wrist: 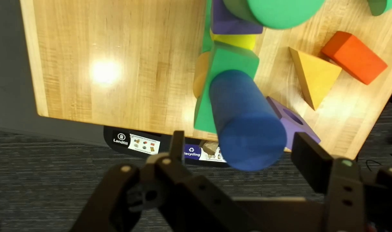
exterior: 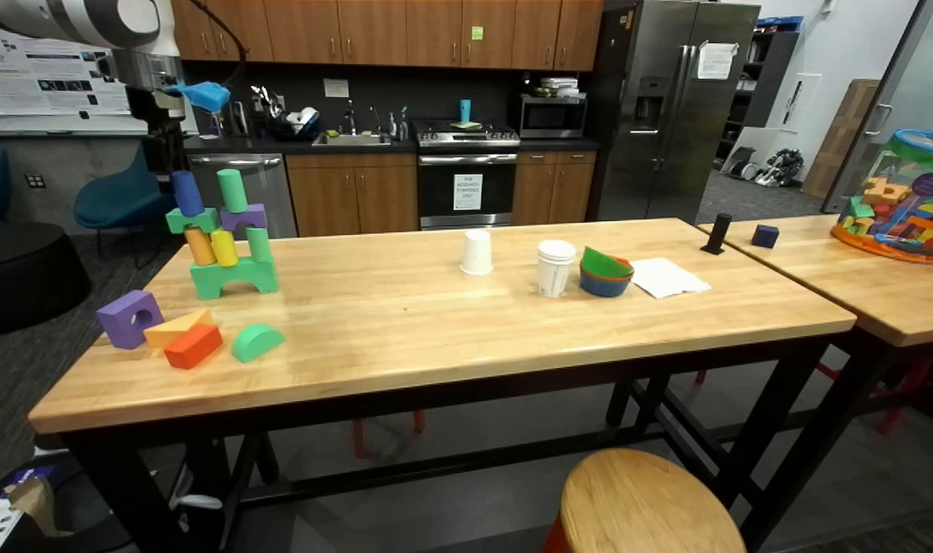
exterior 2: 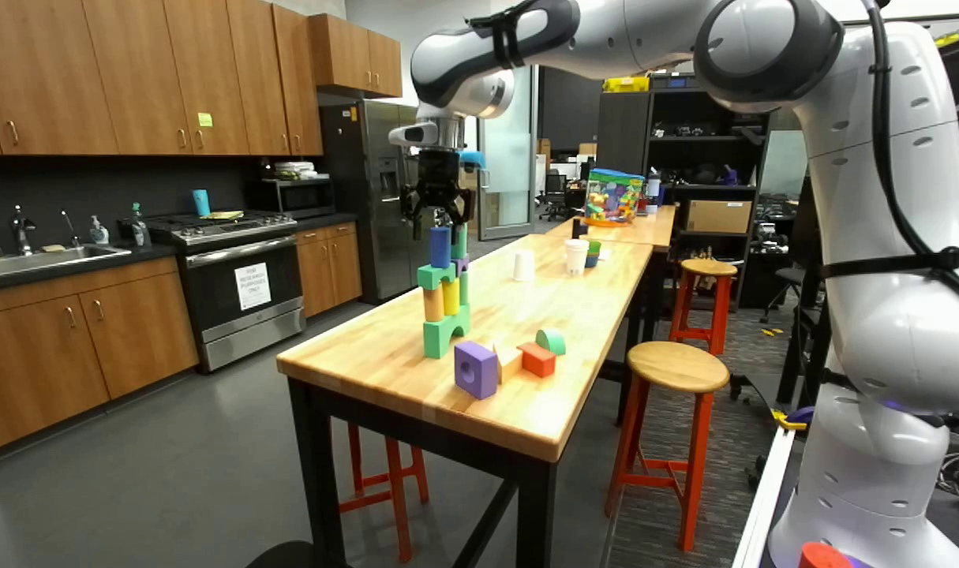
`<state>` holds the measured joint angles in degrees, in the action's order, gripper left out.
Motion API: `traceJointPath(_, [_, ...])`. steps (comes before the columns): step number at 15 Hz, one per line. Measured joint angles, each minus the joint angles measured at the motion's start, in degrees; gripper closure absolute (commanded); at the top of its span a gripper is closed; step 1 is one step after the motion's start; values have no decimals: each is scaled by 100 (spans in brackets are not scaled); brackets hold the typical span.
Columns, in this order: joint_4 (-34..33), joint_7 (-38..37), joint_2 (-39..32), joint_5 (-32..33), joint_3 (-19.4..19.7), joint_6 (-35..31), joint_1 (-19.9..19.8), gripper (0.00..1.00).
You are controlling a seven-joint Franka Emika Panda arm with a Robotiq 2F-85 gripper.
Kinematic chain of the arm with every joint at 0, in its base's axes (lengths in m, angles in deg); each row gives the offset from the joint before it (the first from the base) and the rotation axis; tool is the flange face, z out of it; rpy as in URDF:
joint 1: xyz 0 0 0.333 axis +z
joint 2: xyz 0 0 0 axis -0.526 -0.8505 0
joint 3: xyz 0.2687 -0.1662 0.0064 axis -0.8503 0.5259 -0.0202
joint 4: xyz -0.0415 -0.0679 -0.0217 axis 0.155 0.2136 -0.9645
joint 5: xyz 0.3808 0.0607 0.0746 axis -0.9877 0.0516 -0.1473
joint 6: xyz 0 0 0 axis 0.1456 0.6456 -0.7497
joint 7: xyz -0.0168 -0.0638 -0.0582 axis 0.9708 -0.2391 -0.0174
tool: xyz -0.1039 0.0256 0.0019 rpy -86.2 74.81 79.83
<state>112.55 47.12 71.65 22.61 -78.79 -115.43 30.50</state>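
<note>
Blue cylinder (wrist: 247, 129) tops blocks (wrist: 233, 61) — bin (wrist: 134, 142) reads "Landfill."

Blue cylinder (wrist: 246, 122) upright atop a green block (wrist: 232, 59)

Green arch (wrist: 229, 59) part-hidden behind blue cylinder (wrist: 246, 119)

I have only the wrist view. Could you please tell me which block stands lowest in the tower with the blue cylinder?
Observer: A green arch block is lowest; it stands directly on the wooden table.
Operator: Thank you. Is another block hidden under the purple block which carries the upper green cylinder?
Observer: Yes, an exterior view shows a lower green cylinder directly under it.
Operator: Does anything stand farther along the wooden table, away from the blue cylinder?
Observer: Yes, a white cup stands there upside down.
</note>
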Motion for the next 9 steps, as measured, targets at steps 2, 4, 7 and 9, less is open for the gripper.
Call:
traceJointPath(2, [-7,22,5,2,-8,1,14,0])
traceJointPath(4, [-53,56,18,6,-24,6,30,0])
traceJointPath(7, [-243,98,60,54,-31,29,57,0])
traceJointPath(9, [-427,105,100,112,-31,48,64,0])
